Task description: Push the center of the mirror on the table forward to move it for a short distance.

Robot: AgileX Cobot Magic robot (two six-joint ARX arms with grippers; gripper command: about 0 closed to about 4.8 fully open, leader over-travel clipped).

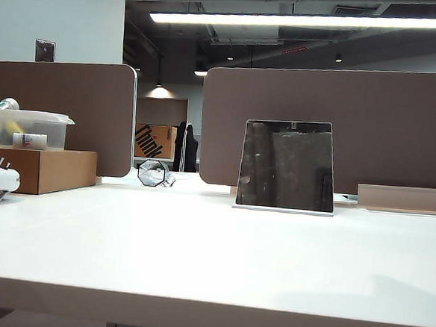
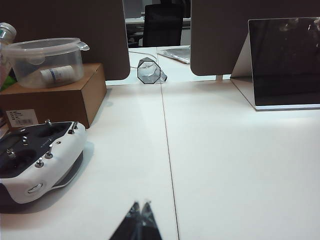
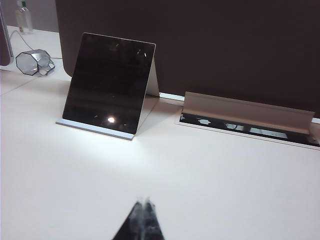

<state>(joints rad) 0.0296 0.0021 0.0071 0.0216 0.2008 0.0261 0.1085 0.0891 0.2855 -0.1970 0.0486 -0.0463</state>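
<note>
1. Exterior view: the mirror [image 1: 287,165] stands toward the back of the white table [image 1: 197,252], right of the middle, close in front of a brown desk partition [image 1: 340,127]. No arm or gripper shows in this view.
2. The mirror is a dark, glossy, frameless panel, wider at the foot than at the top, with rounded upper corners. It leans back on a thin flat white base [image 3: 95,129]. Its wide lower edge runs left to right across the table, so a forward push would meet its face squarely.
3. Right wrist view: the right gripper [image 3: 143,220] hovers well above bare table, its dark fingertips pressed together into a single point with no gap and nothing held. The mirror [image 3: 111,82] lies ahead of it and off to the robot's left, well apart.
4. Left wrist view: the left gripper [image 2: 140,220] is likewise pinched closed and empty. The mirror [image 2: 285,62] lies ahead and far to the robot's right, partly cut off by the frame edge.
5. Judging by these views, the right arm seems nearer and better lined up with the mirror's centre.
6. The table top is smooth and matte. A white handheld controller [image 2: 37,155] and a brown cardboard box [image 2: 55,97] carrying a clear lidded container [image 2: 47,62] sit at the left; a faceted glass cup [image 1: 154,173] lies on its side near the partitions.
</note>
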